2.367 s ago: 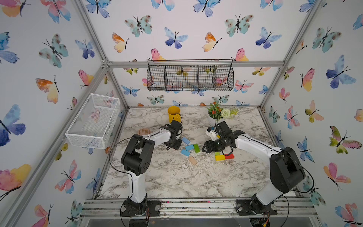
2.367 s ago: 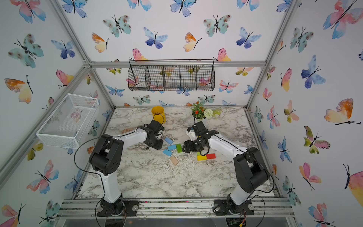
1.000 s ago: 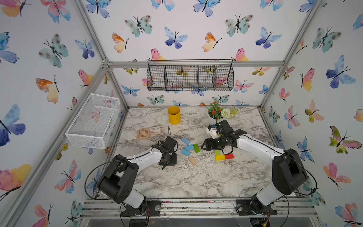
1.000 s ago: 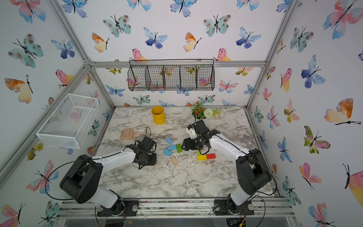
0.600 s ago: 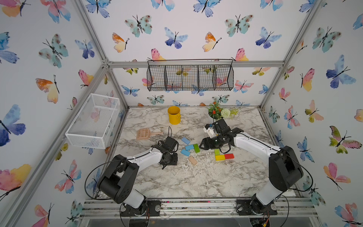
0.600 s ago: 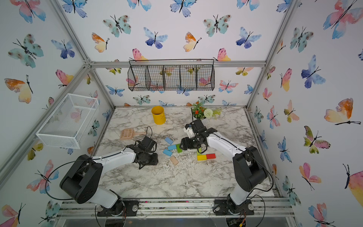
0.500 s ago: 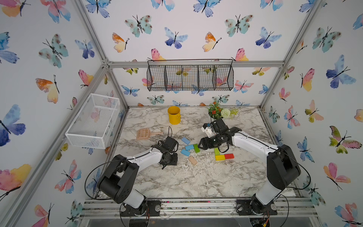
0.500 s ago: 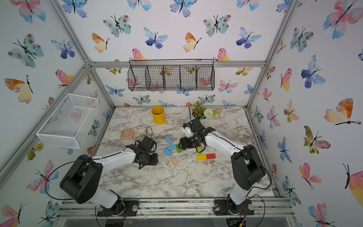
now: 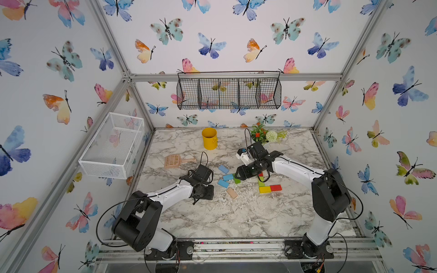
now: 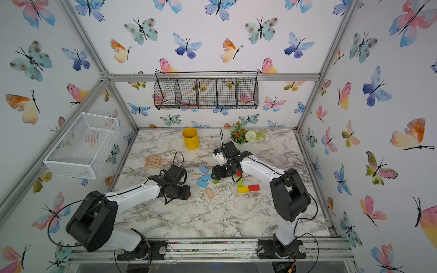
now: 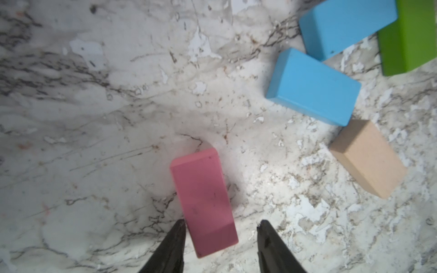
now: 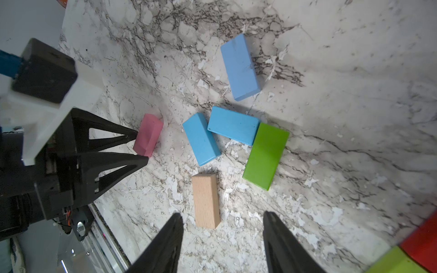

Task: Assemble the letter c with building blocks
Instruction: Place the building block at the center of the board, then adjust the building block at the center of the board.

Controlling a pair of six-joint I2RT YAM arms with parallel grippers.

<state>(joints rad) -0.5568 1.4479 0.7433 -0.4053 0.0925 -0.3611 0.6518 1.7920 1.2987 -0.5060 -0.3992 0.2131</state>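
Note:
A pink block (image 11: 203, 201) lies flat on the marble between the fingers of my open left gripper (image 11: 221, 225). One fingertip (image 11: 181, 228) is at its side and there is a gap to the other. Both top views hide it under that gripper (image 9: 208, 191). Beyond it lie two blue blocks (image 11: 312, 87), a third blue one (image 12: 240, 66), a green block (image 12: 266, 156) and a tan block (image 12: 205, 201). My right gripper (image 12: 222, 216) hovers open and empty just short of the tan block. A yellow block (image 9: 264, 189) and red block (image 9: 275, 188) form a row, with a green block (image 9: 260, 183) standing off it.
A tan slotted scoop (image 9: 175, 161) lies at the left of the table. A yellow cup (image 9: 209, 138) and a flower pot (image 9: 264, 136) stand at the back. A white wire basket (image 9: 113, 144) hangs on the left wall and a black one (image 9: 228, 93) on the back wall.
My left arm moved a little toward the front of the table, and its jaws have widened off the pink block. My right gripper has moved left over the blue and green blocks.

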